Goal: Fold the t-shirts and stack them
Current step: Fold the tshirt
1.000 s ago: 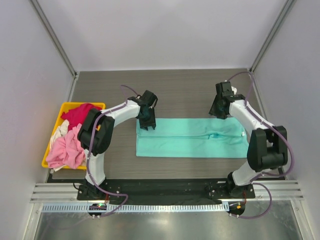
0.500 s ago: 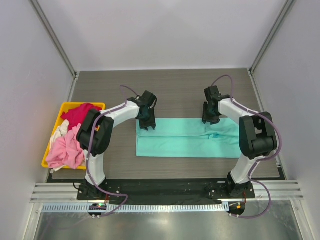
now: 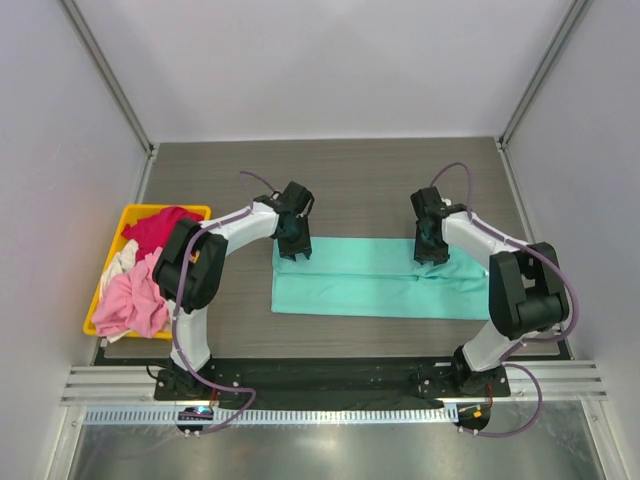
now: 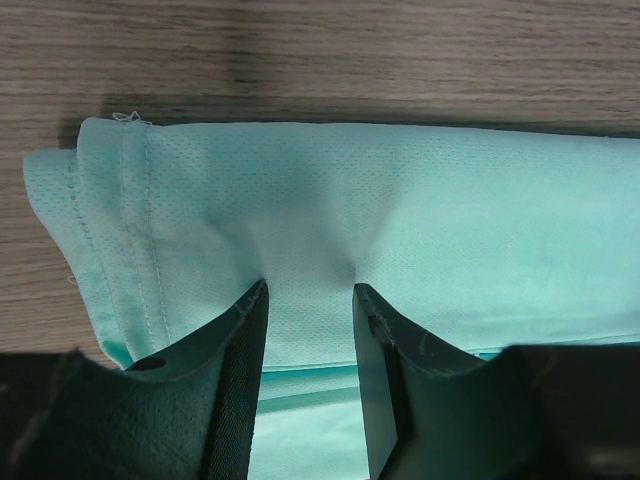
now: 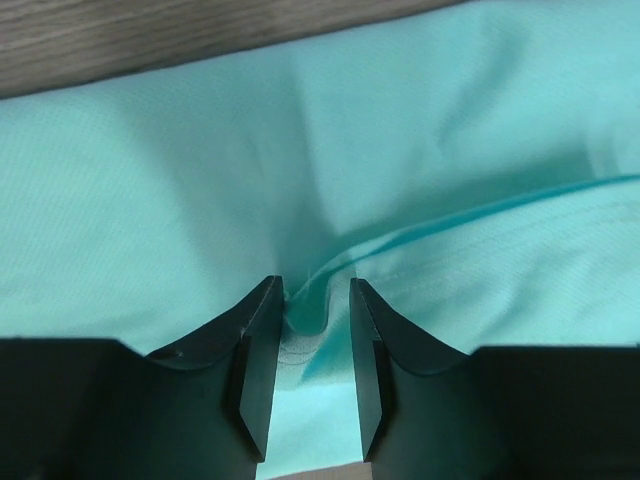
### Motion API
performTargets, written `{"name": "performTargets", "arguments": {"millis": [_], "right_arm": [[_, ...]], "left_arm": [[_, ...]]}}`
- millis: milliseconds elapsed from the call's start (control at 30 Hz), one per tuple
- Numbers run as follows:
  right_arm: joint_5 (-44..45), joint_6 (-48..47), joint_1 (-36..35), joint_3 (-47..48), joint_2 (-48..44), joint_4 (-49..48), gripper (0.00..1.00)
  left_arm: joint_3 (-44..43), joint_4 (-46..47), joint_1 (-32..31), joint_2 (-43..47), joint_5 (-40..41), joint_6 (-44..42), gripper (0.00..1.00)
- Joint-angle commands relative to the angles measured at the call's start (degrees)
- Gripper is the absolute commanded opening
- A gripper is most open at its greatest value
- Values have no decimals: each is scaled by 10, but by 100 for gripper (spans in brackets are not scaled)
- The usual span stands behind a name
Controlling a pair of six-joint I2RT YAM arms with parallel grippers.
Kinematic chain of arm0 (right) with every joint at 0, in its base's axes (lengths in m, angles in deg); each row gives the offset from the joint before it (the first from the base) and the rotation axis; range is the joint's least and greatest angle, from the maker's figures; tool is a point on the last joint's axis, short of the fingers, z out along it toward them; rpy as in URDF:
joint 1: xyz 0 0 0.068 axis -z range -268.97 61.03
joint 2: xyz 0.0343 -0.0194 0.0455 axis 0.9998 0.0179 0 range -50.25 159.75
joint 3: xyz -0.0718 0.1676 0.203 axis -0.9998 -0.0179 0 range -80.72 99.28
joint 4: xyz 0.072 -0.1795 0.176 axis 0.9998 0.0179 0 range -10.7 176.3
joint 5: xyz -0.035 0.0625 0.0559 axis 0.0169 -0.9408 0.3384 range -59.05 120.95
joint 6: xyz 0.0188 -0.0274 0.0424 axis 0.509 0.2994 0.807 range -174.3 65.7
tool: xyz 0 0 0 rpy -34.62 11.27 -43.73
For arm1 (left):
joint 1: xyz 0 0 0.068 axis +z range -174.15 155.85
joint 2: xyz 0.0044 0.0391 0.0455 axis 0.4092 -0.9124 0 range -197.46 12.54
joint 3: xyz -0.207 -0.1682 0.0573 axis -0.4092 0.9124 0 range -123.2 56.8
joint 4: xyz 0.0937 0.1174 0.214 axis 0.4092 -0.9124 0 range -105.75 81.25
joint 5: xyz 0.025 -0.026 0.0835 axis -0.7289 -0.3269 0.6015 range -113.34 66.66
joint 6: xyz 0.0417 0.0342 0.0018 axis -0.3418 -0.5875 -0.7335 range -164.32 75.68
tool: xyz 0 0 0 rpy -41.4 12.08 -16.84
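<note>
A teal t-shirt (image 3: pixel 375 278), folded into a long strip, lies across the table's middle. My left gripper (image 3: pixel 290 246) stands on its far left corner. In the left wrist view its jaws are a little apart, with the fingertips (image 4: pixel 250 300) pressed into the puckered teal cloth (image 4: pixel 400 200). My right gripper (image 3: pixel 432 252) stands on the strip's middle fold, right of centre. In the right wrist view its jaws are narrowly apart, with a raised ridge of teal cloth (image 5: pixel 318 290) between them. The pink (image 3: pixel 132 298), magenta-red (image 3: pixel 155 228) and whitish (image 3: pixel 118 260) t-shirts lie in the bin.
A yellow plastic bin (image 3: pixel 128 212) stands at the table's left edge. Grey enclosure walls close in the table on three sides. Bare wood-grain table (image 3: pixel 360 180) lies beyond the strip.
My right gripper moved down and slightly nearer from over the strip's far edge onto its middle fold. The left gripper has not moved.
</note>
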Motion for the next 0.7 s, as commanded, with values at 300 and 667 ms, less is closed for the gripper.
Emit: {"name": "performTargets", "arguments": {"millis": [300,667], "right_arm": [[50,128,-28,-75,-122,65,34],[49,262,-31,-126,-250,100,33]], "left_arm": [[27,2,-1,-16,10,10,42],[28,5,-2,-11,7,9,42]]}}
